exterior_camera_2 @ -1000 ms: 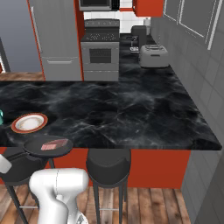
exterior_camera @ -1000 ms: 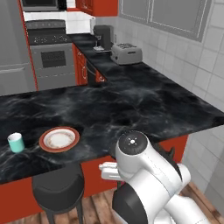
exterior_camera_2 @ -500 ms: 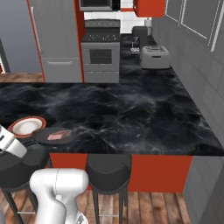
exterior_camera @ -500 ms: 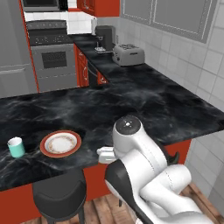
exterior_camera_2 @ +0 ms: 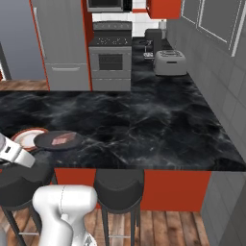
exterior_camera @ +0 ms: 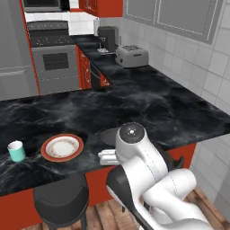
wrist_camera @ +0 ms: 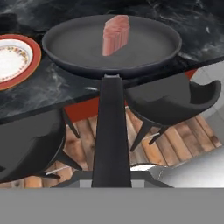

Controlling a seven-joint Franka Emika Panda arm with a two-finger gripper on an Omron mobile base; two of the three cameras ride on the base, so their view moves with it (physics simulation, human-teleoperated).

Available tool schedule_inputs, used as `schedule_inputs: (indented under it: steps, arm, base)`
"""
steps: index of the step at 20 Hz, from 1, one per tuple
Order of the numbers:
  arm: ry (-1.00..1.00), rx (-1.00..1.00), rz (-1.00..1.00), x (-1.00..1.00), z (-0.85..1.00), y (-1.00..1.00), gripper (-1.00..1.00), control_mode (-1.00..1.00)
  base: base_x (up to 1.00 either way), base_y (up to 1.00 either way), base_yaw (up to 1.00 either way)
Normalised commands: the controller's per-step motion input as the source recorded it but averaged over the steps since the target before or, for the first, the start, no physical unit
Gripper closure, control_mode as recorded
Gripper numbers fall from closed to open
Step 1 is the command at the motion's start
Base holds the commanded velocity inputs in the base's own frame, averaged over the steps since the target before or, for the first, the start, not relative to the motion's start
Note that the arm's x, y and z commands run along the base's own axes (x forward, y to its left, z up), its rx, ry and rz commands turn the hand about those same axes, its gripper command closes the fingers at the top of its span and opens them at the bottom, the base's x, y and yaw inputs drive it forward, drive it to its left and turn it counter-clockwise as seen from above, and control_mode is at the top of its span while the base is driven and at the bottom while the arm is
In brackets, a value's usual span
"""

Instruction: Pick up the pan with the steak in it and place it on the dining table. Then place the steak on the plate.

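Note:
The dark pan (wrist_camera: 111,43) sits level at the near edge of the black marbled dining table (exterior_camera_2: 144,125), and I cannot tell whether it touches the top. The pinkish-red steak (wrist_camera: 116,34) lies in it, also seen as the steak (exterior_camera_2: 60,141) in the pan (exterior_camera_2: 57,140). Its long handle (wrist_camera: 111,131) runs back into my gripper (wrist_camera: 111,177), which is shut on it. Just left of the pan lies the orange-rimmed plate (wrist_camera: 13,59), the same plate (exterior_camera: 62,147) in the left base view. There my arm hides most of the pan (exterior_camera: 108,136).
A teal cup (exterior_camera: 17,151) stands left of the plate. Black stools (exterior_camera_2: 117,182) (exterior_camera: 60,200) stand under the table's near edge, below the pan. Toaster (exterior_camera: 131,56) and coffee maker (exterior_camera: 107,39) are on the far wall counter, beside the stove (exterior_camera_2: 110,53).
Both base views have shifted, so the base has moved closer to the table. The held pan has come further over the table edge, beside the plate.

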Motion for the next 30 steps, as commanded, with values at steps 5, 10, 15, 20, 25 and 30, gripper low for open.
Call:
schedule_inputs:
  steps: [5, 10, 15, 20, 25, 30]
  arm:
    - [-0.08, 0.0, 0.23, 0.21, -0.09, -0.16, 1.0, -1.0]
    - [0.0, 0.0, 0.21, 0.28, -0.11, -0.11, 1.0, -1.0]
    - [0.0, 0.02, 0.03, 0.04, -0.06, -0.08, 1.0, -1.0]
    - [-0.04, 0.02, 0.11, 0.08, -0.39, -0.35, 1.0, -1.0]
    - [-0.09, 0.06, 0.09, 0.29, -0.32, -0.42, 1.0, -1.0]
    - [-0.07, 0.05, 0.11, 0.35, -0.47, -0.35, 1.0, -1.0]
  base:
    - [0.0, 0.0, 0.0]
    - [0.0, 0.0, 0.0]
    - [0.0, 0.0, 0.0]
    - [0.0, 0.0, 0.0]
    - [0.0, 0.0, 0.0]
    - [0.0, 0.0, 0.0]
